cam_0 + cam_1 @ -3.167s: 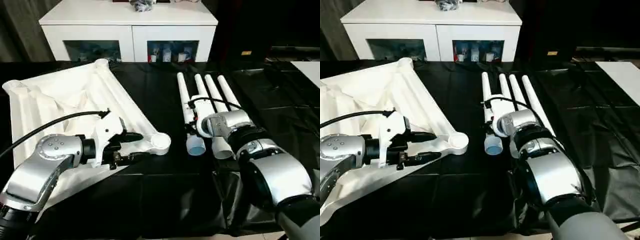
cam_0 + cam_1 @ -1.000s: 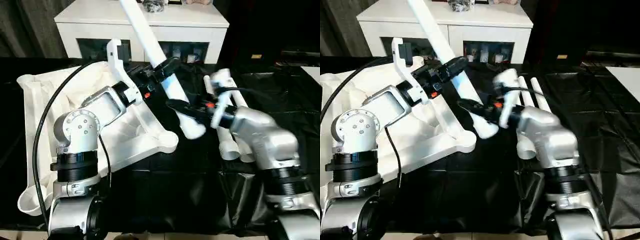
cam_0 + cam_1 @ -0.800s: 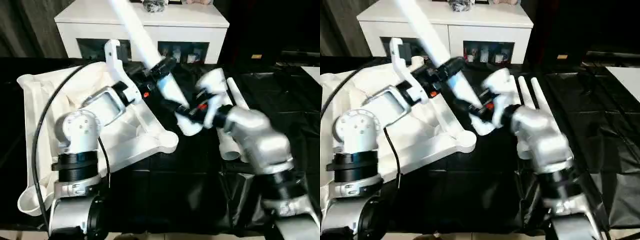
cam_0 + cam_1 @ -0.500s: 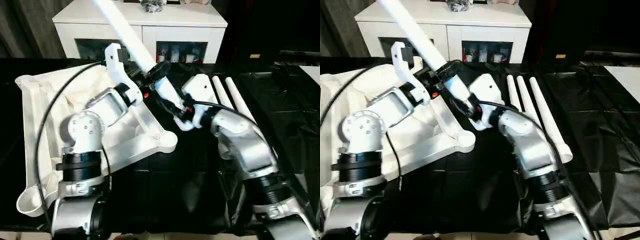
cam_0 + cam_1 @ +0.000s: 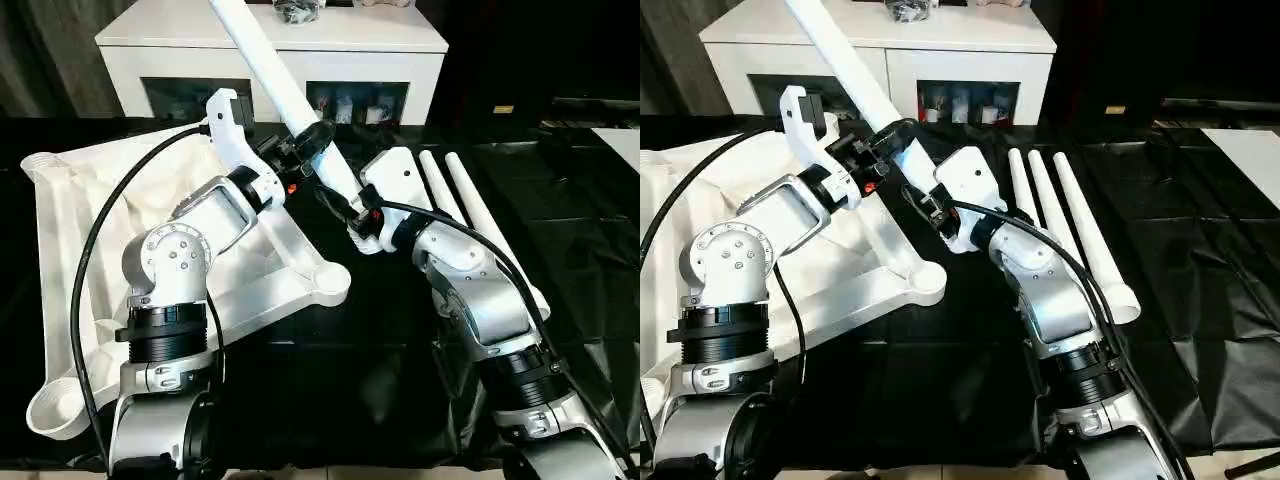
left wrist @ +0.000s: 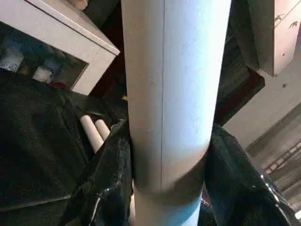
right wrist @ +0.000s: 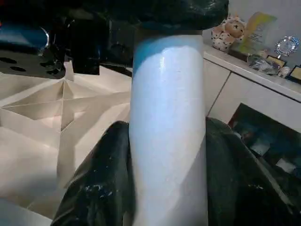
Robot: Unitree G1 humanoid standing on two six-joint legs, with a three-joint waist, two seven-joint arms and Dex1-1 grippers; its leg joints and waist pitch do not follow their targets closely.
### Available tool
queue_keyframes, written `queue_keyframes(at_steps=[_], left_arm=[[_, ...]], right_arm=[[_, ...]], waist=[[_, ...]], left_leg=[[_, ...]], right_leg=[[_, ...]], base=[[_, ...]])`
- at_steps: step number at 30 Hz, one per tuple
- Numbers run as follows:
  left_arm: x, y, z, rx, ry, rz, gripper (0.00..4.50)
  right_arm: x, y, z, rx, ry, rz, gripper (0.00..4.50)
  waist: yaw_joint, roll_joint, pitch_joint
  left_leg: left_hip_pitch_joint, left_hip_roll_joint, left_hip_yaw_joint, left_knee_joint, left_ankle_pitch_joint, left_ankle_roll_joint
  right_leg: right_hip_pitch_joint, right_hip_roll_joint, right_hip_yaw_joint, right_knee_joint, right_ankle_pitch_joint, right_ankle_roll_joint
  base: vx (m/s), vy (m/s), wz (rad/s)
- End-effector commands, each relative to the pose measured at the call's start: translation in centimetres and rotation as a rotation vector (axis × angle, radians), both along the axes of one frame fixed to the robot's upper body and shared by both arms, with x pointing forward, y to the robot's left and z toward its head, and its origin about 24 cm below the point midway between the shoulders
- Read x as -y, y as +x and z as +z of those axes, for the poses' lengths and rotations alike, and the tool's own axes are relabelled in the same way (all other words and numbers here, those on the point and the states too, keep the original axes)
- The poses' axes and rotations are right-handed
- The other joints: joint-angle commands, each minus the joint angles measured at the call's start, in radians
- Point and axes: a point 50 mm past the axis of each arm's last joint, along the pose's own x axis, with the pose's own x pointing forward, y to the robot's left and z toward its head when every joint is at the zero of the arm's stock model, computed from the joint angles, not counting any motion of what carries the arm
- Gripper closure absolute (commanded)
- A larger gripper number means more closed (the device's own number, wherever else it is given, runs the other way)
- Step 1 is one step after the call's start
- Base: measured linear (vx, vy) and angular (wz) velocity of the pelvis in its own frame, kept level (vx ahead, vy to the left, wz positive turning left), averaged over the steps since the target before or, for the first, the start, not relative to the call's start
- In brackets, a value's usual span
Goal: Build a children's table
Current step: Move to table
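The children's table lies in parts. Its white tabletop [image 5: 90,210] rests ribbed side up on the left, one corner socket [image 5: 330,283] toward the middle. One white leg [image 5: 265,65] slants through the air above it, its upper end toward the cabinet. My left gripper [image 5: 308,140] is shut on its middle, with a black finger [image 6: 110,183] pressed to each side. Just below, my right gripper [image 5: 347,207] is shut on the lower end [image 7: 167,117]. Three more legs [image 5: 1080,225] lie side by side on the right.
A white cabinet [image 5: 200,40] with dark glass doors stands behind the table. Black cloth [image 5: 350,380] covers the table. The corner of a flat white board [image 5: 625,135] shows at the far right edge. A black cable [image 5: 100,250] loops from my left arm over the tabletop.
My left fingers have closed on the raised leg. My right arm has risen and its gripper has closed on the lower end. The leg has come up off the table.
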Motion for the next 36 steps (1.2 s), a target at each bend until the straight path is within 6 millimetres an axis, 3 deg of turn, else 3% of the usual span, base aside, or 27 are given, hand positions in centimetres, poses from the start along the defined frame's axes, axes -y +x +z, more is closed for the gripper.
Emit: queue_keyframes(at_steps=[1, 3, 4, 5, 7, 10, 15, 22, 25, 36], left_arm=[[0.6, -0.3, 0.9, 0.049, -0.024, -0.039, 2.65], [0.5, -0.2, 0.9, 0.050, -0.019, -0.035, 2.65], [0.3, -0.1, 0.8, 0.056, 0.011, -0.027, 2.65], [0.3, -0.1, 0.7, 0.057, 0.015, -0.026, 2.65], [0.1, 0.0, 0.6, 0.071, 0.057, -0.025, 2.65], [-0.3, -0.1, 0.6, 0.104, 0.104, -0.052, 2.65], [-0.8, -1.0, 1.2, 0.179, 0.199, -0.203, 2.66], [-1.0, -2.4, 1.9, 0.253, 0.260, -0.425, 2.66], [-0.8, -3.0, 2.1, 0.270, 0.249, -0.494, 2.66], [0.2, -3.8, 2.3, 0.298, 0.234, -0.616, 2.66]], right_arm=[[-0.6, -0.2, -0.4, -0.002, -0.031, 0.043, 2.66], [-0.7, -0.2, -0.2, 0.042, -0.051, 0.032, 2.66], [-0.8, -0.2, 0.0, 0.005, 0.020, 0.063, 2.10], [-0.8, -0.3, 0.0, -0.004, 0.036, 0.068, 1.96], [-0.6, -0.4, 0.5, -0.082, 0.156, 0.111, 1.90], [0.0, -0.6, 1.0, -0.149, 0.231, 0.177, 1.62], [2.5, -1.4, 0.6, -0.296, 0.196, 0.333, 1.12], [6.1, -2.0, 1.5, -0.418, 0.205, 0.457, 0.58], [6.7, -1.9, 1.9, -0.442, 0.196, 0.465, 0.34], [6.0, -2.5, 0.9, -0.541, 0.139, 0.571, 0.32]], waist=[[-0.001, 0.004, -0.069], [-0.001, 0.006, -0.070], [-0.001, 0.006, -0.070], [-0.002, 0.007, -0.070], [-0.004, 0.006, -0.070], [0.000, 0.010, -0.072], [0.004, 0.006, -0.072], [0.007, 0.001, -0.071], [0.008, 0.001, -0.071], [0.009, 0.000, -0.073]], left_leg=[[0.032, 0.046, -0.022, -0.074, -0.189, -0.026], [0.032, 0.046, -0.021, -0.073, -0.190, -0.031], [0.032, 0.045, -0.021, -0.073, -0.187, -0.028], [0.032, 0.046, -0.023, -0.074, -0.193, -0.024], [0.033, 0.046, -0.023, -0.075, -0.200, -0.007], [0.035, 0.049, -0.024, -0.075, -0.188, -0.007], [0.034, 0.047, -0.021, -0.073, -0.156, -0.009], [0.033, 0.047, -0.017, -0.068, -0.146, -0.003], [0.034, 0.047, -0.016, -0.067, -0.145, -0.005], [0.033, 0.047, -0.017, -0.064, -0.127, 0.005]], right_leg=[[0.045, -0.066, 0.035, -0.074, 0.008, -0.207], [0.045, -0.066, 0.035, -0.074, 0.009, -0.207], [0.045, -0.066, 0.035, -0.073, 0.014, -0.207], [0.045, -0.066, 0.035, -0.073, 0.012, -0.208], [0.047, -0.065, 0.035, -0.073, 0.017, -0.210], [0.046, -0.065, 0.034, -0.070, 0.025, -0.211], [0.050, -0.065, 0.032, -0.065, 0.066, -0.222], [0.049, -0.070, 0.033, -0.068, 0.013, -0.252], [0.048, -0.070, 0.033, -0.068, -0.007, -0.257], [0.049, -0.070, 0.032, -0.065, 0.001, -0.265]], base=[[0.000, 0.000, 0.00], [0.000, 0.000, 0.00], [0.000, 0.000, 0.00], [0.000, 0.000, 0.00], [0.000, 0.000, 0.00], [0.000, 0.000, 0.00], [0.000, 0.000, 0.00], [0.000, 0.000, 0.00], [0.000, 0.000, 0.00], [0.000, 0.000, 0.00]])
